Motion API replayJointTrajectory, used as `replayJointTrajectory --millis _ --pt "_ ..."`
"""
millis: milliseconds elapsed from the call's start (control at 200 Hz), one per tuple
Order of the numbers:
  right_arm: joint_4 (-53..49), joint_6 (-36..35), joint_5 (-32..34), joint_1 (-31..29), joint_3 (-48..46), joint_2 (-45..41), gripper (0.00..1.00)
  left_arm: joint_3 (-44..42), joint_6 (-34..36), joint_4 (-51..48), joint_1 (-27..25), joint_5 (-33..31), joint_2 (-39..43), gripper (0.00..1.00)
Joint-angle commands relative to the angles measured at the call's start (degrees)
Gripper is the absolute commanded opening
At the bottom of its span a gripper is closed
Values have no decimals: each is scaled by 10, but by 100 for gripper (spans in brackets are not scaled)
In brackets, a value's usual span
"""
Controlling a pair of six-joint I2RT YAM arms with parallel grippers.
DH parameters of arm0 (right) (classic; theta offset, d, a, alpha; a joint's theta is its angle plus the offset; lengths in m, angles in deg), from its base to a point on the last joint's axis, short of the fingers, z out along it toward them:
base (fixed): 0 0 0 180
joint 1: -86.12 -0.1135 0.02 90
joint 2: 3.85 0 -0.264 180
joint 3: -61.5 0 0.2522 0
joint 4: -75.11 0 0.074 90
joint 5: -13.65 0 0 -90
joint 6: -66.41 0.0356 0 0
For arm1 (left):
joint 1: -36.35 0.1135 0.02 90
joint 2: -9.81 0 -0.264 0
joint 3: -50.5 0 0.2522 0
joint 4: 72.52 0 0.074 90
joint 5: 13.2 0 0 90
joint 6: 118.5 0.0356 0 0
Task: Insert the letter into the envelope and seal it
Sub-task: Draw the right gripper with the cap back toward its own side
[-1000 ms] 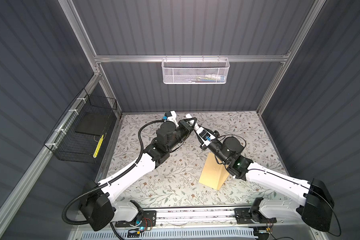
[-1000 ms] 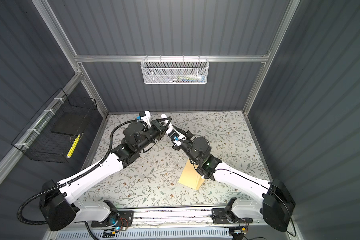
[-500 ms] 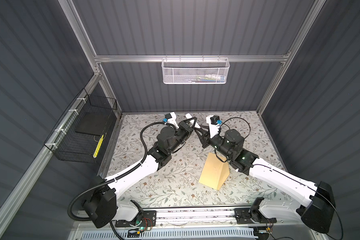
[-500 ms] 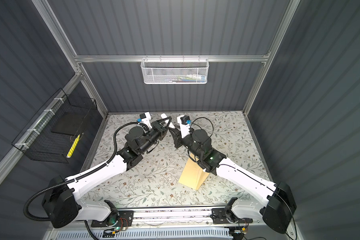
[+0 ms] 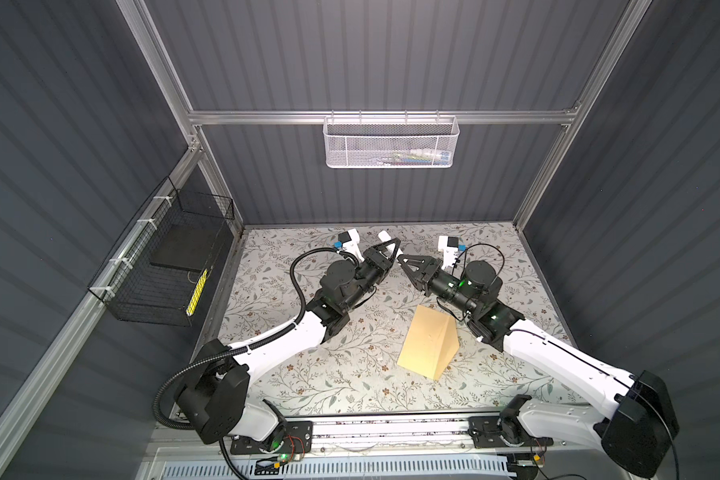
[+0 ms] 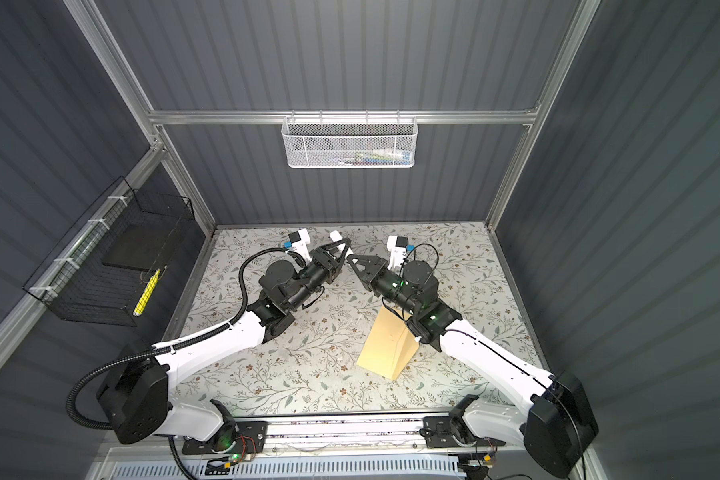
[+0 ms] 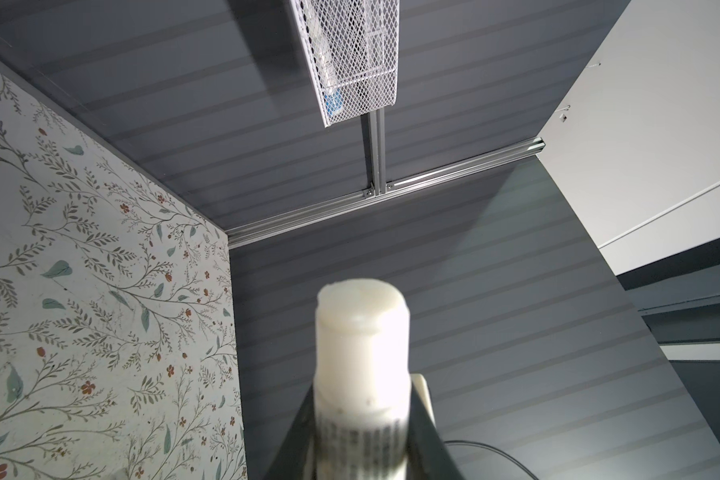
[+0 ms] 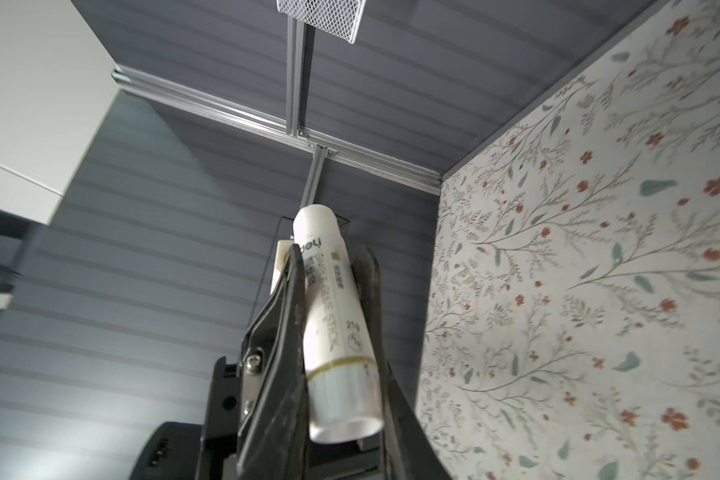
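Tabletop (image 5: 329, 382) in floral print, grey slatted walls (image 5: 371, 54), left fingers (image 7: 429, 453) gripping glue stick (image 7: 362, 365), right fingers (image 8: 283, 332) gripping white tube (image 8: 333, 332).

We saw the envelope (image 5: 422, 345) lying on the floral tabletop (image 5: 329, 374), right of its middle and nearer its front edge than its back. It was plain tan kraft paper, a rectangle turned askew, its long sides slanting from front to back. Along its right long side we made out a darker triangle, the pointed flap. Whether that flap lay flat or stood raised we could not tell.
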Motion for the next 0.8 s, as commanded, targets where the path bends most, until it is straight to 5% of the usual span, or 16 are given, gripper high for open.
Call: replayJointTrajectory --millis 0,70,155,320,495,795 --pt "72 131 39 33 2 11 34 -2 29 38 9 -12 5 0" --pt "81 143 23 36 3 15 40 -1 30 36 9 -13 7 0" --pt "81 142 10 41 0 10 59 -3 33 27 9 -17 14 0" --pt "24 41 5 55 -16 -40 81 -1 39 -30 10 -34 39 0" --pt "-94 -208 42 55 -23 -142 99 20 36 -112 12 -34 63 0" --pt "-113 -660 62 42 -62 -186 99 76 30 -192 13 -15 65 0"
